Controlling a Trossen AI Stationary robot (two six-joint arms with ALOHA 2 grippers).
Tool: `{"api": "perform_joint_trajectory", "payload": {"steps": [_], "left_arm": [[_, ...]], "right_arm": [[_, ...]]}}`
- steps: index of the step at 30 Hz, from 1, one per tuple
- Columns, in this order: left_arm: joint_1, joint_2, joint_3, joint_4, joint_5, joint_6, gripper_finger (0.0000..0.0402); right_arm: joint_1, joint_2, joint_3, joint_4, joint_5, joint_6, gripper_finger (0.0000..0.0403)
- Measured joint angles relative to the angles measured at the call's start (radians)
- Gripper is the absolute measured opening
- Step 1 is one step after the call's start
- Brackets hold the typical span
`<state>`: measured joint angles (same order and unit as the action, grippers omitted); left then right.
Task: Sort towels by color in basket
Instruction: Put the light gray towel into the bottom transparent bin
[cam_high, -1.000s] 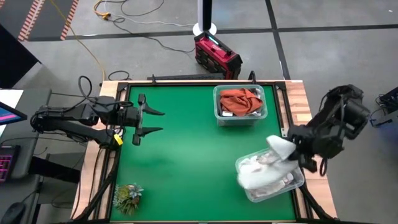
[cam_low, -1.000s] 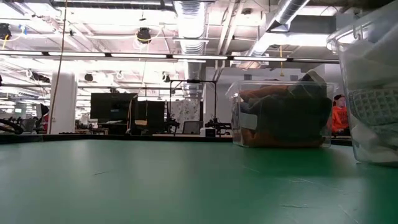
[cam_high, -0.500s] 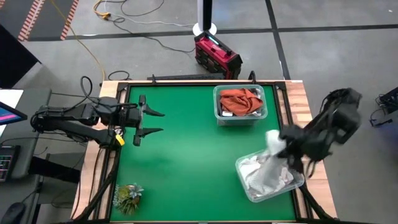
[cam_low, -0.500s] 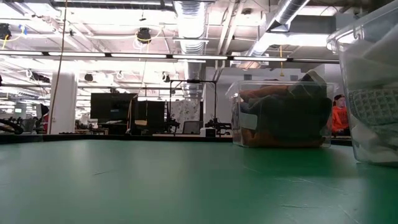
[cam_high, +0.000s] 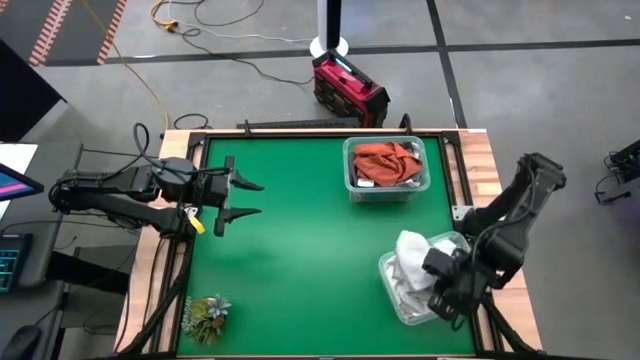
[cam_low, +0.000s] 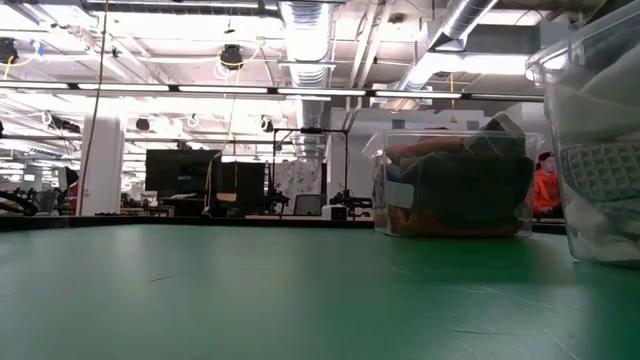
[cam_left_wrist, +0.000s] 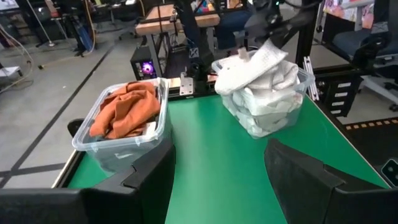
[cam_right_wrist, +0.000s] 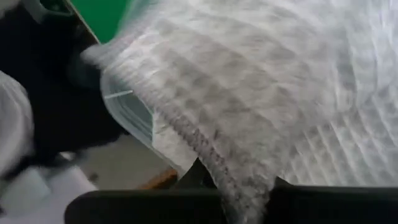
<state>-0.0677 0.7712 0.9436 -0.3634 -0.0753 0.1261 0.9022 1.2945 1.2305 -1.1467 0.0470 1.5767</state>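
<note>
A clear basket (cam_high: 352, 170) at the far right holds a rust-orange towel (cam_high: 388, 160), seen also in the left wrist view (cam_left_wrist: 124, 109) and the low view (cam_low: 455, 185). A second clear basket (cam_high: 478, 290) at the near right is heaped with white towels (cam_left_wrist: 264, 99). My right gripper (cam_high: 434, 268) hangs over this basket, shut on a white waffle-weave towel (cam_high: 410, 250) that lies draped on the heap. My left gripper (cam_high: 258, 196) stands open above the table's left part, pointing level toward the right, with nothing between its fingers. My right gripper pinches a bunched part of the white towel (cam_right_wrist: 235, 177) between its two fingers, coming from above and pointing steeply down. The towel's held end (cam_left_wrist: 244, 56) stands up at the fingers. The rest spreads slack over the heap and the basket's rim (cam_right_wrist: 124, 102).
A small green leafy tuft (cam_high: 205, 315) lies at the table's near left corner. The green table top (cam_high: 300, 250) lies bare between the arms. Beyond the far edge a red box (cam_high: 350, 90) and cables lie on the floor.
My right gripper has gone down and toward the table's near edge, staying shut on the white towel. The towel, which was spread out above the basket, left of the fingers, now lies draped over the heap inside the basket.
</note>
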Motion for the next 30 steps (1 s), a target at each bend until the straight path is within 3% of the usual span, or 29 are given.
{"api": "perform_joint_trajectory", "payload": {"steps": [5, 9, 15, 21, 25, 30], "left_arm": [[0.0, 0.0, 0.0, -0.007, 0.0, 0.0, 0.0235], [0.0, 0.0, 0.0, -0.028, 0.0, 0.0, 0.0235], [0.0, 0.0, 0.0, -0.032, 0.0, 0.0, 0.0235], [0.0, 0.0, 0.0, -0.045, 0.0, 0.0, 0.0235], [0.0, 0.0, 0.0, -0.046, 0.0, 0.0, 0.0235], [0.0, 0.0, 0.0, -0.046, 0.0, 0.0, 0.0235]], "right_arm": [[0.067, -0.058, -0.186, 0.104, 0.075, 0.253, 0.0019], [0.029, -0.059, -0.314, 0.237, 0.082, 0.297, 0.0019], [-0.068, 0.0, -0.445, 0.491, 0.035, 0.209, 0.0023], [-0.124, 0.038, -0.459, 0.539, -0.019, 0.099, 0.0052], [-0.145, 0.03, -0.449, 0.546, -0.053, -0.007, 0.0089], [-0.177, -0.003, -0.406, 0.504, -0.128, -0.066, 0.0165]]}}
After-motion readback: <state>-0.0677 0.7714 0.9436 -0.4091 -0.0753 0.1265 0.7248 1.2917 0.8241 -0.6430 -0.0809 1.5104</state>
